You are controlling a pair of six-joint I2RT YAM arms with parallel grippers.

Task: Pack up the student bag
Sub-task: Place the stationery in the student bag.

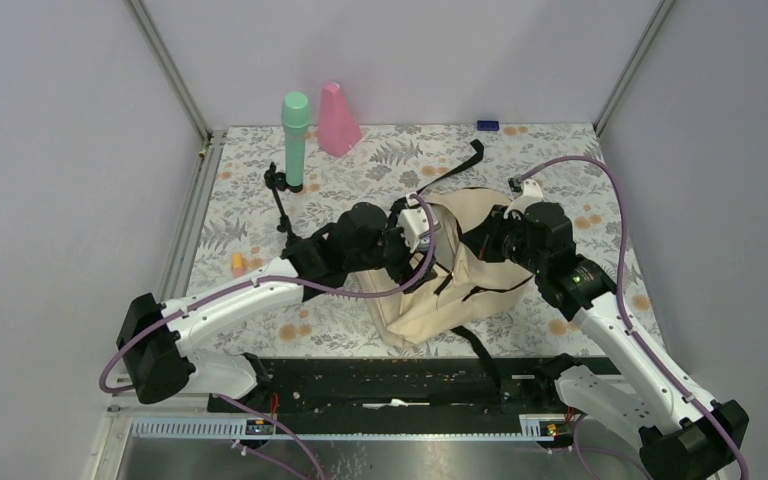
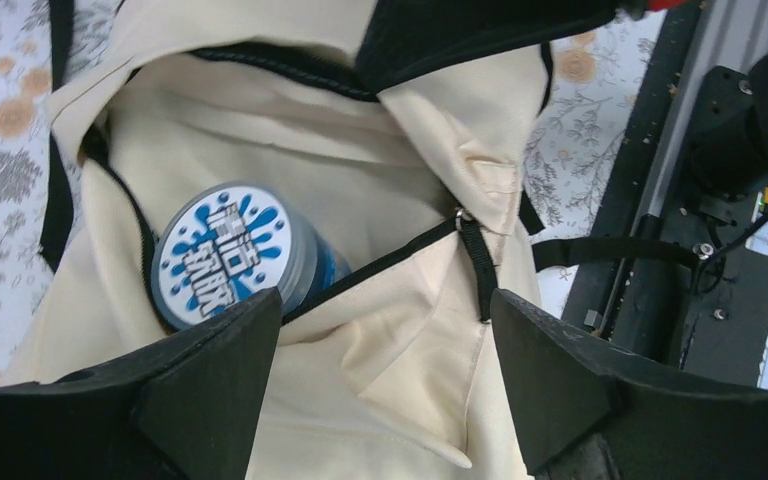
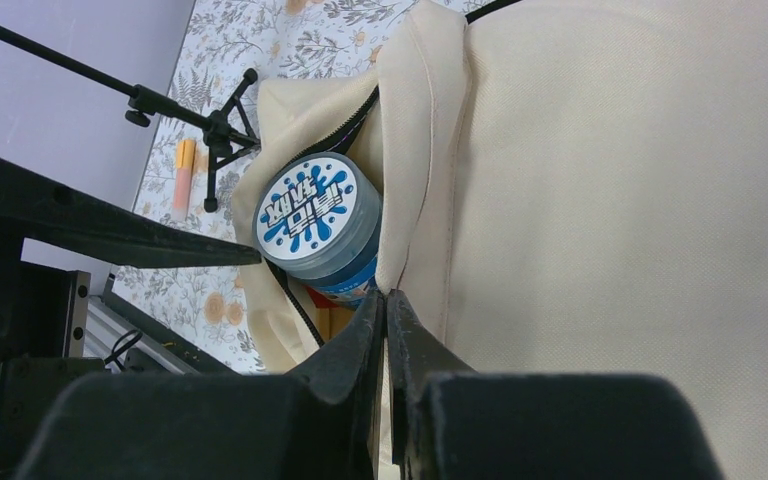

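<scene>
One canister (image 2: 222, 255) sits in the open bag (image 1: 480, 275); my right end effector (image 3: 387, 310) clenches the bag's edge, my left end effector (image 2: 385, 300) hangs released. Bottle (image 1: 295, 140) and pink cone (image 1: 337, 120) wait on the tabletop (image 1: 380, 160).

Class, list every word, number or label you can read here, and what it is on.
None reads clearly. The round grey tub lid in the cream fabric backpack bears a blue splash label with white stylised characters, too distorted to read. No other text visible.
</scene>
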